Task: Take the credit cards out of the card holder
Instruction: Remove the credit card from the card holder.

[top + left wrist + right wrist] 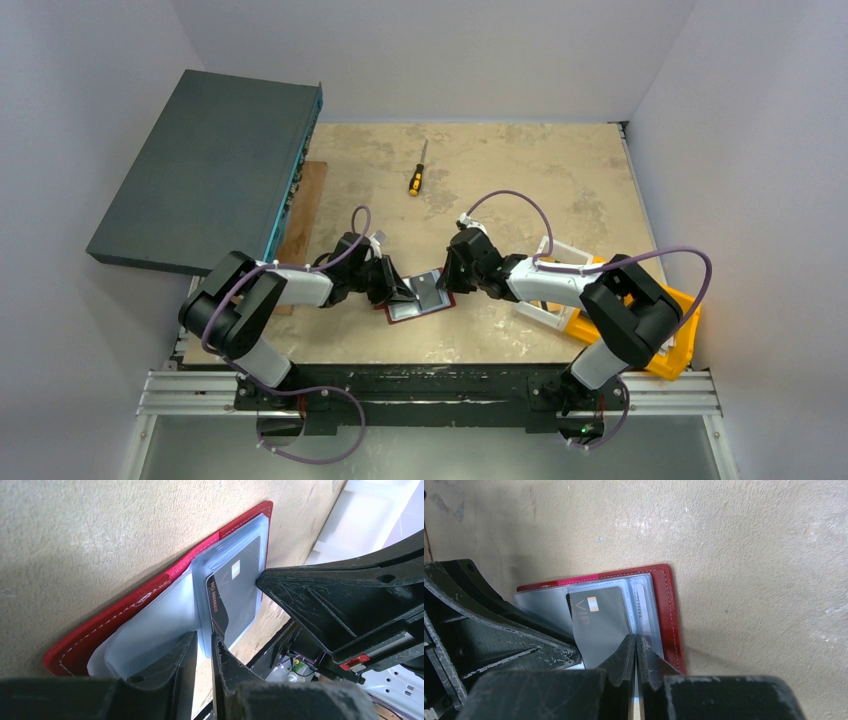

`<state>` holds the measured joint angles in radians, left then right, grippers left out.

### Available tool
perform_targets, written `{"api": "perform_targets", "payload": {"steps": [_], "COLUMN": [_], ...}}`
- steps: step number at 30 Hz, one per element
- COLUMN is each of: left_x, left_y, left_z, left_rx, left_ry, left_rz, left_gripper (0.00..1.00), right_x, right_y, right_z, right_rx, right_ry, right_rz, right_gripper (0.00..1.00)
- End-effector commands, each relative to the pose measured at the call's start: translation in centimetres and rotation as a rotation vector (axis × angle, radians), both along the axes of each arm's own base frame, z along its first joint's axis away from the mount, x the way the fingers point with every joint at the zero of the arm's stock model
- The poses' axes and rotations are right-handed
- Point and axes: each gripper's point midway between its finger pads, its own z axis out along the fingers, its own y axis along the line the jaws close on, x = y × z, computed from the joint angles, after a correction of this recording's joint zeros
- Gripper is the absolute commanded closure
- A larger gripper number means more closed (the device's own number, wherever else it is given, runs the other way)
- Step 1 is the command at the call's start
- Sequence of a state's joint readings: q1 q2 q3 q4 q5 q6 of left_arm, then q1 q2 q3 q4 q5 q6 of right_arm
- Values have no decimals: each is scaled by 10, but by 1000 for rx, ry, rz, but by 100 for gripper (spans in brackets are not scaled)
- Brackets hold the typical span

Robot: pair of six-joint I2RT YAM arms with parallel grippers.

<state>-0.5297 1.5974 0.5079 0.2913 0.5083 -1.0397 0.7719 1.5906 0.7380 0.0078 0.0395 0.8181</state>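
Note:
The dark red card holder [441,304] [125,611] [669,615] lies open on the table between both arms, its clear sleeves fanned up. A grey credit card [241,596] [601,626] with a gold chip sits inside one sleeve. My left gripper [397,292] [204,643] stands narrowly open, with the near edge of that sleeve just at its tips. My right gripper [447,283] [635,641] is shut, tips pressed at the sleeve's opposite edge. Whether it pinches the plastic I cannot tell. A second card is only hinted behind the sleeves.
A yellow-handled screwdriver [417,178] lies at the back centre. A large dark grey box [210,170] overhangs the left edge beside a wooden board [305,215]. An orange bin [672,335] and a white bin [553,292] sit at the right.

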Motion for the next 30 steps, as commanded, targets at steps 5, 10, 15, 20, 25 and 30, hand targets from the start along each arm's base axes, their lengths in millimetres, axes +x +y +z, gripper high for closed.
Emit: {"api": "perform_targets", "payload": {"steps": [5, 10, 15, 20, 25, 30], "left_x": [16, 13, 11, 12, 14, 19], "left_y": [-7, -5, 1, 0, -2, -6], "left_z": [10, 9, 6, 10, 10, 11], "left_rx": [-60, -67, -58, -67, -75, -87], "left_ry": [-49, -46, -41, -50, -53, -55], "left_rz": [20, 25, 35, 35, 35, 35], "left_gripper": [83, 85, 86, 87, 87, 87], "right_x": [-52, -54, -54, -55, -55, -55], "right_y": [-80, -81, -81, -81, -80, -81], "right_z": [-72, -74, -75, -77, -77, -78], "right_rx": [-362, -369, -368, -371, -371, -376], "right_ry": [200, 206, 208, 210, 211, 211], "right_rz": [4, 6, 6, 7, 10, 11], "right_gripper": [100, 100, 100, 100, 100, 100]}}
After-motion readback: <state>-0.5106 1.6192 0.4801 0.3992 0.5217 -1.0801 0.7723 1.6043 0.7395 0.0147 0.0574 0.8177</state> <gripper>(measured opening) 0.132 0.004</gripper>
